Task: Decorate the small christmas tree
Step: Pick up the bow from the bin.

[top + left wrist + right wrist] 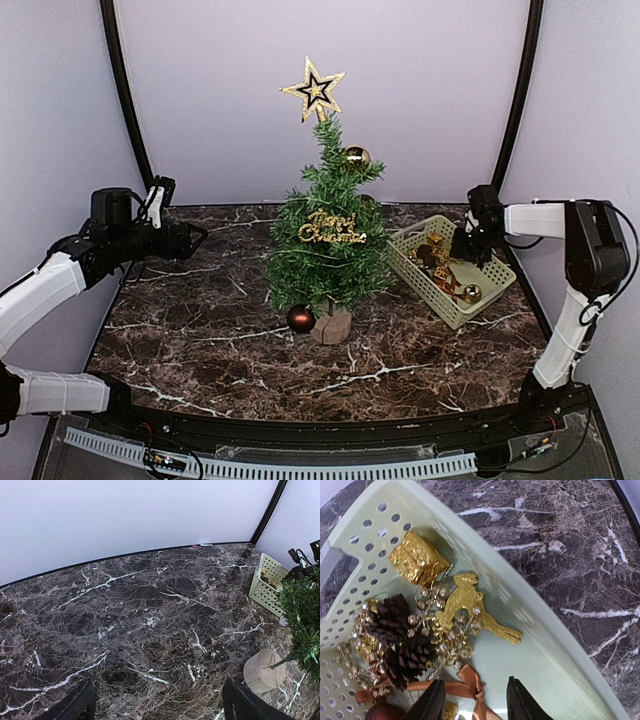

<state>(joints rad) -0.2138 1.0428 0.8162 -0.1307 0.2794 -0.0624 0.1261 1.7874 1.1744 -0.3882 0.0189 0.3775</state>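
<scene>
Right tool hangs over basket on counter: bow between its fingers, pine cones ahead-left, deer ornament dead ahead, wrapped box beyond that by the far wall; small christmas tree stands ahead-right of left tool, basket behind it.

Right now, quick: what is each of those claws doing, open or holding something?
Left gripper: open, holding nothing.
Right gripper: open, jaws astride a brown ribbon bow in the basket, not gripping it.
</scene>
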